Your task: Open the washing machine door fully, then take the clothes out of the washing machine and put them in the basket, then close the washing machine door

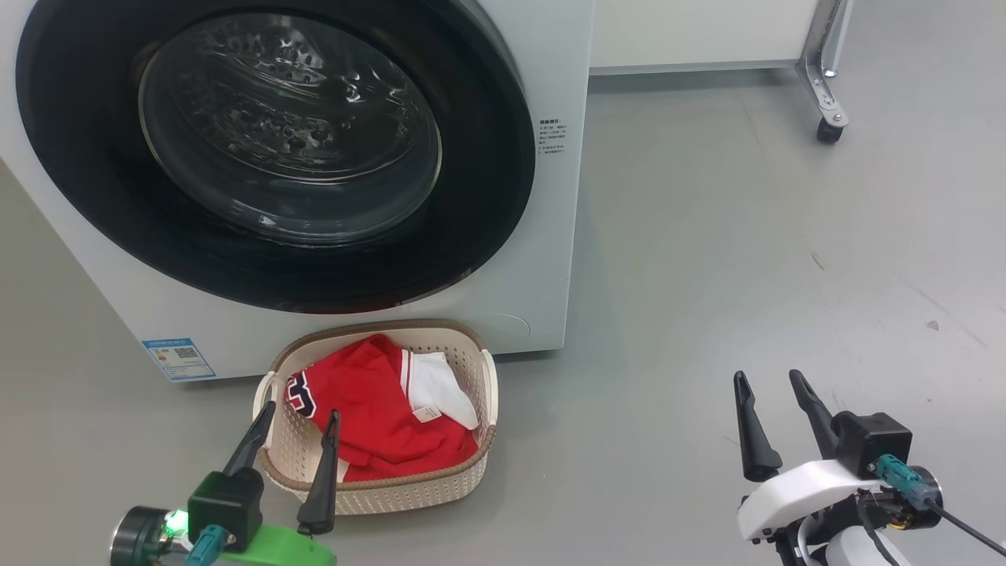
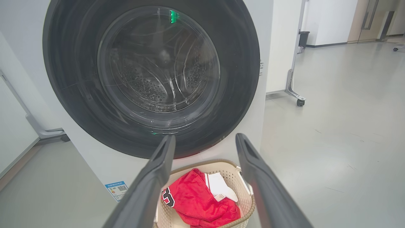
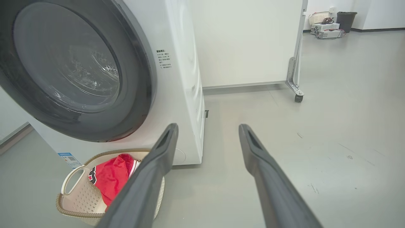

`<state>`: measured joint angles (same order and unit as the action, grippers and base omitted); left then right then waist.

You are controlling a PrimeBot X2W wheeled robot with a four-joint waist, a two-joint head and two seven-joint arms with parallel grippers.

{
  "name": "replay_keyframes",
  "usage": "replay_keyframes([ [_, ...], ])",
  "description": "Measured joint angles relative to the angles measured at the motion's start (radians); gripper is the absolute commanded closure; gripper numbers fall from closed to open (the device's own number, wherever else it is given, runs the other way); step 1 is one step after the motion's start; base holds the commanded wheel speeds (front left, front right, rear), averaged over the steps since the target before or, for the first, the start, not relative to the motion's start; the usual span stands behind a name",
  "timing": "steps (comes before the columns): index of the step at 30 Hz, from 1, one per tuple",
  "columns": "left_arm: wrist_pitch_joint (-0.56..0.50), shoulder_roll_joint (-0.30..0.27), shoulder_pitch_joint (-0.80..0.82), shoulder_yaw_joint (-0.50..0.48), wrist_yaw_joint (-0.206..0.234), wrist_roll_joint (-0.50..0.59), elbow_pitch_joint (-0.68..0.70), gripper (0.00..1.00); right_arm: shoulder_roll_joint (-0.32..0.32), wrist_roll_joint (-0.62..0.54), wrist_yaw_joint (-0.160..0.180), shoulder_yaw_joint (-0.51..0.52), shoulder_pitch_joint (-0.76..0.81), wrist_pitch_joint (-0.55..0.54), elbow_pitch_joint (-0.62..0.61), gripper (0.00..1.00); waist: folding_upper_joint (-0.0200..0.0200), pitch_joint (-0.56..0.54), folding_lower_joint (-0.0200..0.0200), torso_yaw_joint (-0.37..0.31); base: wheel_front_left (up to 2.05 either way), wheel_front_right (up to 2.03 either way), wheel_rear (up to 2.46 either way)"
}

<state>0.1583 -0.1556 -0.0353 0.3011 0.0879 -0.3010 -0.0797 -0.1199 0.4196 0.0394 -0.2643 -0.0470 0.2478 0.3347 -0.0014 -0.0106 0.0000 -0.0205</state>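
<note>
The likeliest slip, I judge, is trusting the washing machine door (image 1: 291,130). It lies flat against the washing machine (image 1: 562,196), but I cannot tell whether it is latched, and an unlatched door would swing out. My left gripper (image 1: 302,410) hangs spread and empty above the near rim of the basket (image 1: 377,491), so a careless dip could snag the rim or the fabric. My right gripper (image 1: 766,376), fingers apart and holding nothing, hovers over the floor, well apart. The clothes (image 1: 369,409) lie crumpled in the basket, just before the machine: red jersey, dark numeral, white part with a tag.
</note>
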Motion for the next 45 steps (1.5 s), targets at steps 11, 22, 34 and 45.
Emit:
replay_keyframes([
  [11, -0.014, -0.002, -0.010, -0.001, 0.005, 0.000, 0.028, 0.00, -0.007, -0.001, 0.011, 0.005, 0.042, 0.000, -0.069, 0.00, 0.0000, 0.006, 0.0000, 0.009, 0.00, 0.00, 0.00],
  [22, -0.022, -0.004, -0.023, -0.001, 0.008, 0.002, 0.054, 0.00, -0.010, -0.003, 0.017, 0.005, 0.079, 0.000, -0.119, 0.00, 0.0000, 0.015, 0.0000, 0.016, 0.00, 0.00, 0.00],
  [34, -0.022, -0.004, -0.026, -0.004, 0.009, 0.003, 0.064, 0.00, -0.016, -0.003, 0.025, 0.008, 0.100, -0.001, -0.154, 0.00, 0.0000, 0.015, 0.0000, 0.022, 0.00, 0.00, 0.00],
  [45, -0.025, 0.011, -0.039, 0.004, 0.013, 0.013, 0.042, 1.00, -0.001, -0.002, 0.033, 0.003, 0.136, -0.005, -0.137, 1.00, 0.0000, 0.016, 0.0000, 0.026, 0.00, 0.00, 0.00],
])
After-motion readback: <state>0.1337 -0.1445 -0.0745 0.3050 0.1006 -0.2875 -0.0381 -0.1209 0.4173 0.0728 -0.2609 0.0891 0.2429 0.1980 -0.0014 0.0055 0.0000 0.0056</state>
